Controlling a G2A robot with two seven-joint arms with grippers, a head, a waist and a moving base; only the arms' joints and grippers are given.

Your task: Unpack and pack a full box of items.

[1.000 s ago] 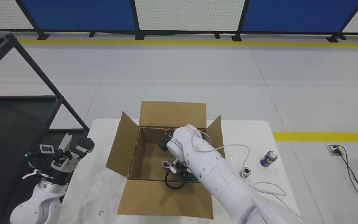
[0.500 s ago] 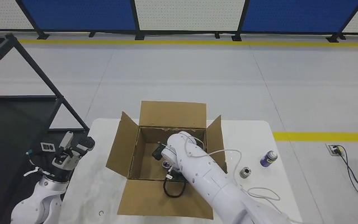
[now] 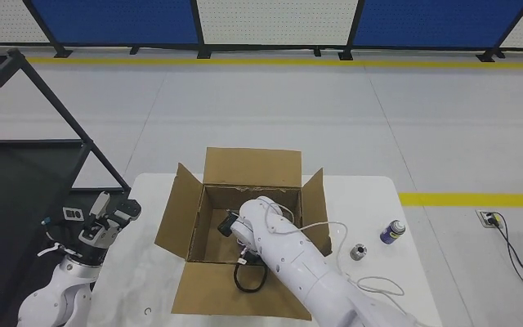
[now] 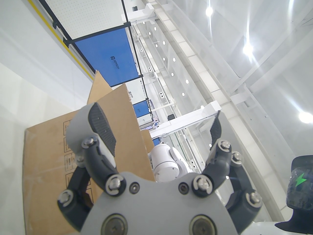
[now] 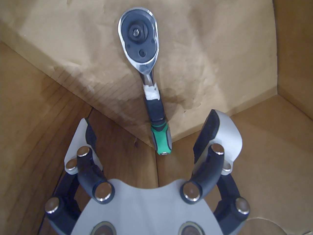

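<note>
Lying on the floor of the box (image 3: 252, 166) with its green handle end in a corner, the ratchet wrench (image 5: 139, 40) is seen just beyond the right gripper (image 5: 150, 125), spread wide and empty, while the left gripper (image 4: 156, 121) is held equally agape outside the box.

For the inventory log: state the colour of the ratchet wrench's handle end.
Green, with a dark strip, on the ratchet wrench; clearest in the right wrist view.
</note>
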